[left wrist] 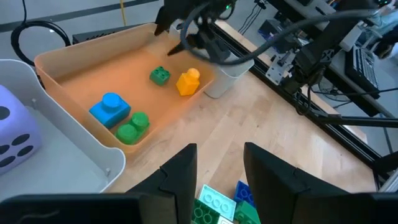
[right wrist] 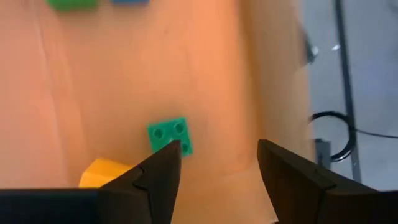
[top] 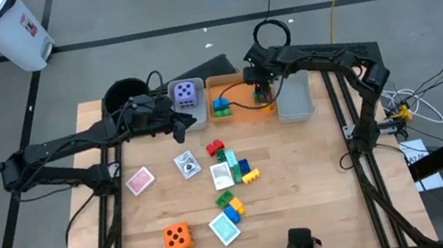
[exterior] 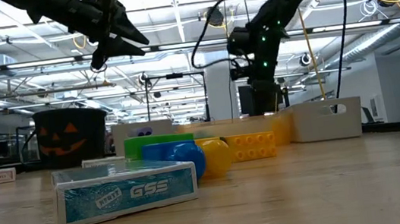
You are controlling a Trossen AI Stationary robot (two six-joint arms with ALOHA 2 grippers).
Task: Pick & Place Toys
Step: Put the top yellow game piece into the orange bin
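The right gripper (top: pixel 263 92) hangs fingers-down, parted and empty, over the orange bin (top: pixel 241 107) above a green brick (right wrist: pixel 170 137).

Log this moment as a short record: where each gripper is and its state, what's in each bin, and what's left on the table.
right gripper: open, empty, over the orange bin
left gripper: open, empty, above the table beside the bins
orange bin: blue brick, green bricks, small green brick, yellow brick
left grey bin: purple die
right grey bin: nothing visible inside
table: orange die, cards, brick cluster
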